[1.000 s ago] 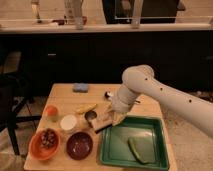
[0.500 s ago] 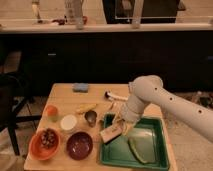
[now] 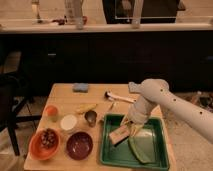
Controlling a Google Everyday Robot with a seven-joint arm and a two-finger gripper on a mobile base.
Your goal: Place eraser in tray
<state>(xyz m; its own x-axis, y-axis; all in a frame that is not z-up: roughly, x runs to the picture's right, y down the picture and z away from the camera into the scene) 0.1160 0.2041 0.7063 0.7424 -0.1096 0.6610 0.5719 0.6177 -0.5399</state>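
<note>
Your gripper (image 3: pixel 126 128) hung low over the left half of the green tray (image 3: pixel 157 152), reached in from the right on the white arm (image 3: pixel 150 102). Its 2 fingers were closed around the eraser (image 3: pixel 119 135), a small tan block with a dark face that sat tilted just under the fingertips, inside the tray's rim and at or just above its floor; you could not tell from this view whether it touched the bottom. A curved green item (image 3: pixel 139 150) lay in the tray just to the right of the eraser.

On the wooden table (image 3: pixel 62 97) left of the tray you had a maroon bowl (image 3: pixel 79 145), an orange bowl (image 3: pixel 44 144) holding something dark, a white round lid or cup (image 3: pixel 68 123), and a small orange cup (image 3: pixel 51 111). A blue pad (image 3: pixel 80 87) rested near the table's far edge, and a white-handled tool (image 3: pixel 117 97) lay behind the tray, beside the arm.
</note>
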